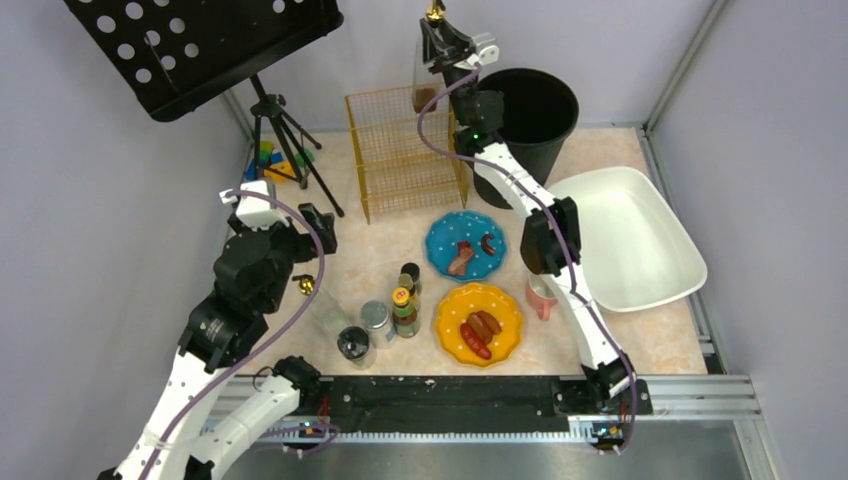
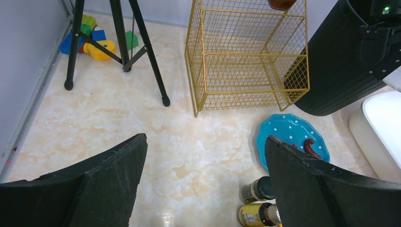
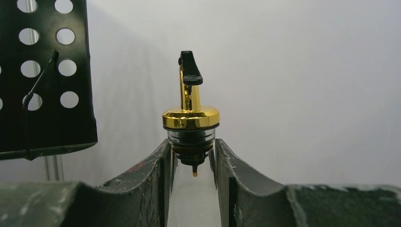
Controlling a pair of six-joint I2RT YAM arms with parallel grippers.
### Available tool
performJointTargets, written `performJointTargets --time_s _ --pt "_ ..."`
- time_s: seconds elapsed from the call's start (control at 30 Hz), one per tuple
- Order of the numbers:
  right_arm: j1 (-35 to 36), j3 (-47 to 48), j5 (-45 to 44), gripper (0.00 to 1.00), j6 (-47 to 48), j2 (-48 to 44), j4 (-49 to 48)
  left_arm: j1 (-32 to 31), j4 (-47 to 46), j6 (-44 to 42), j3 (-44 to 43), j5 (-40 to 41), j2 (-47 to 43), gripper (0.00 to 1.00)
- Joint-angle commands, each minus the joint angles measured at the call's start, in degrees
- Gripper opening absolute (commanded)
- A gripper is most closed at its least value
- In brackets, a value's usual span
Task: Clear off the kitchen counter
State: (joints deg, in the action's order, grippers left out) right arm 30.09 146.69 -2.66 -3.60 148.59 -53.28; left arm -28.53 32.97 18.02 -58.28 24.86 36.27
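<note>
kitchen counter [image 1: 380, 250] is showing beige-peach, marbled, glossy, spreading out under and around gold wire rack [image 1: 400, 150]. right gripper [image 3: 193, 156] is pinching pourer bottle [image 3: 191, 118] above rack's far-right corner. left gripper [image 2: 205, 138] is hovering spread wide, near-left of rack.

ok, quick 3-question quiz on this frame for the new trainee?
1. True or false: the left end effector is shut on a jar.
2. What does the right end effector hold? A) a blue plate B) the glass bottle with gold pourer C) a pink cup
3. Fill in: of the two plates, the plate nearer the robot is ___ in colour.
Key: 1 false, it is open and empty. 2 B. 3 yellow.
</note>
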Motion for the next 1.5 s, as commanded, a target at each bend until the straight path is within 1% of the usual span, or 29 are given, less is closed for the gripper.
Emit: performJointTargets --time_s 0.0,0.1,0.3,0.47,0.73,1.13,1.3,1.37,1.43,1.47 --pt "-0.4 2.9 1.0 0.0 0.3 0.9 -6.3 0.7 -3.2 -0.4 0.2 -1.0 0.4 0.98" --pt "-0.3 2.6 1.1 0.0 1.0 1.4 -5.4 1.1 -3.3 -0.6 0.4 -1.4 0.5 0.98" --pt "-0.4 -2.3 0.7 0.0 3.3 0.1 -4.3 2.1 -3.5 -0.7 0.9 -2.9 0.3 0.98" --pt "-0.4 -4.9 0.4 0.0 5.7 -0.8 -1.0 2.6 -3.8 -0.8 1.5 -4.0 0.2 0.98" --pt "-0.2 -9.9 -2.2 0.0 5.7 -2.4 0.3 3.1 -3.8 -0.5 1.9 -5.3 0.3 0.98" --pt "-0.3 -11.7 -8.5 0.0 4.9 -2.8 5.3 3.6 -3.8 -0.1 1.9 -6.1 0.3 0.98" --pt "-0.3 -14.8 -10.2 0.0 4.1 -3.8 4.5 3.6 -3.9 -0.2 2.1 -6.4 0.1 0.98" --pt "-0.2 -16.8 -10.3 0.12 4.0 -4.8 3.3 3.6 -3.9 -0.2 2.2 -6.7 0.2 0.98" --pt "-0.1 -18.3 -10.4 0.27 4.0 -5.8 2.6 3.6 -3.9 -0.3 2.3 -6.8 0.1 0.98" --pt "0.0 -18.9 -10.2 0.32 4.0 -6.2 2.4 3.6 -4.0 -0.3 2.4 -6.8 0.0 0.98"
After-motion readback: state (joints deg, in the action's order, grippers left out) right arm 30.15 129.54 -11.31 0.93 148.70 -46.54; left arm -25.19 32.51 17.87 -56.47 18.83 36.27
